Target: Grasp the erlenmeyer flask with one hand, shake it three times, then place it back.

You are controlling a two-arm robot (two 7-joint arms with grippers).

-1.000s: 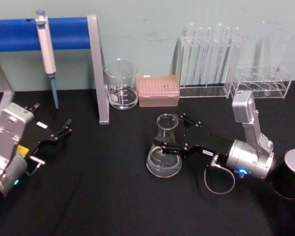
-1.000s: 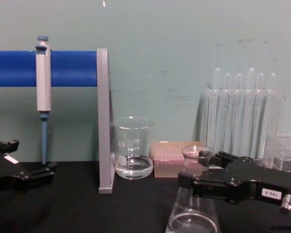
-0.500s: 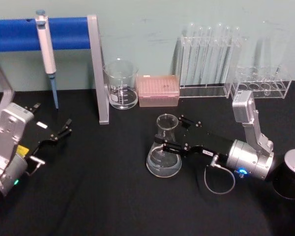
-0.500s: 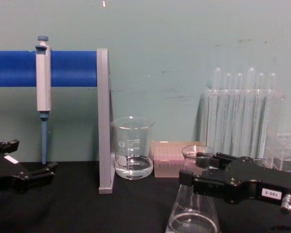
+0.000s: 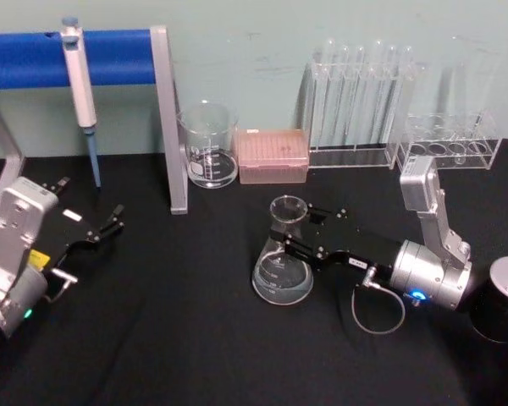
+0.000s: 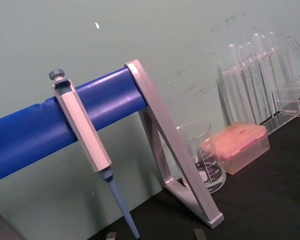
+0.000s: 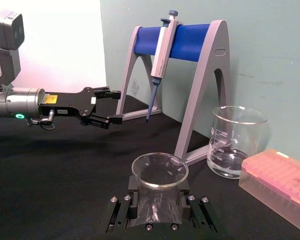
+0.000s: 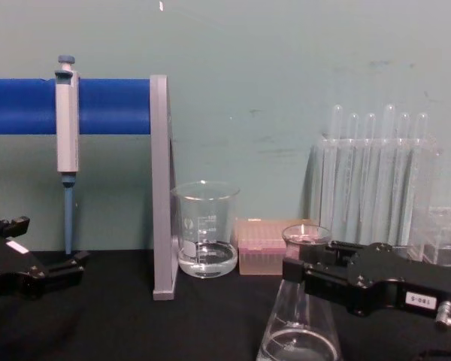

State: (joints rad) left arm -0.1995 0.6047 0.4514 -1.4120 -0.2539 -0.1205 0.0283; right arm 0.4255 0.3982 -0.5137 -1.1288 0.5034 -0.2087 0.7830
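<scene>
The erlenmeyer flask (image 5: 282, 272) stands upright on the black table, centre-right, with a little clear liquid in its wide base. My right gripper (image 5: 295, 227) reaches in from the right and is shut on its narrow neck just below the flared rim. The chest view shows the flask (image 8: 299, 335) low at the right with the right gripper (image 8: 299, 268) across its neck. In the right wrist view the flask rim (image 7: 160, 171) sits between the two fingers of the right gripper (image 7: 158, 192). My left gripper (image 5: 108, 224) is parked open at the far left, apart from the flask, and it also appears as the left gripper (image 7: 113, 106).
A beaker (image 5: 208, 145) with liquid, a pink tip box (image 5: 273, 156) and a rack of test tubes (image 5: 360, 101) line the back wall. A pipette (image 5: 80, 80) hangs on the blue-barred stand (image 5: 171, 118) at the left. A black cylinder (image 5: 501, 309) stands at the right edge.
The right gripper's fingers have drawn together onto the flask's neck. The flask has stayed on the table. The left arm has not moved.
</scene>
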